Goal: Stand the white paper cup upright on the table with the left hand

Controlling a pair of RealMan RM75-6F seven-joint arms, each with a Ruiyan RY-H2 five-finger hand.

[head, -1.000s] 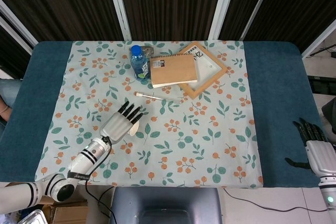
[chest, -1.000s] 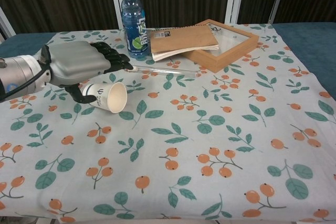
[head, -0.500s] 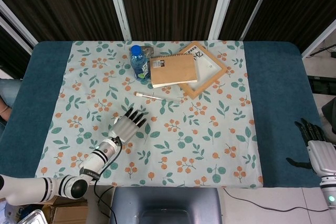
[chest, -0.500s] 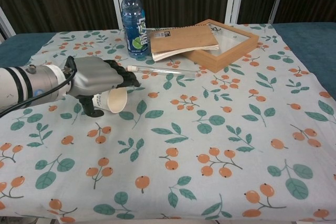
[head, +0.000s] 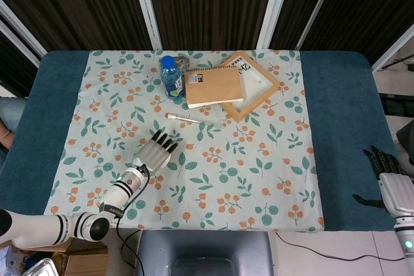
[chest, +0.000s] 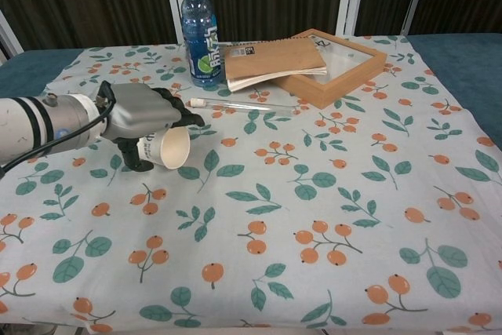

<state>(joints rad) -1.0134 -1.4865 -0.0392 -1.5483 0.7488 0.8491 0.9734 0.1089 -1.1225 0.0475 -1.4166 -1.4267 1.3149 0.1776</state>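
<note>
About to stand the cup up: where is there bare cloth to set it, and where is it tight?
Free: the wide stretch of cloth right of the cup and left hand, running toward the near edge. Also free: the blue strip before the right hand. Crowded: the far side, where the bottle, notebook, frame and thin rod lie close together.

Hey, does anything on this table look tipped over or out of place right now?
Yes. The white paper cup lies on its side on the floral cloth, mouth facing the right of the chest view, with the left hand draped over it. The notebook sits askew, half on the wooden frame. The water bottle stands upright.
</note>
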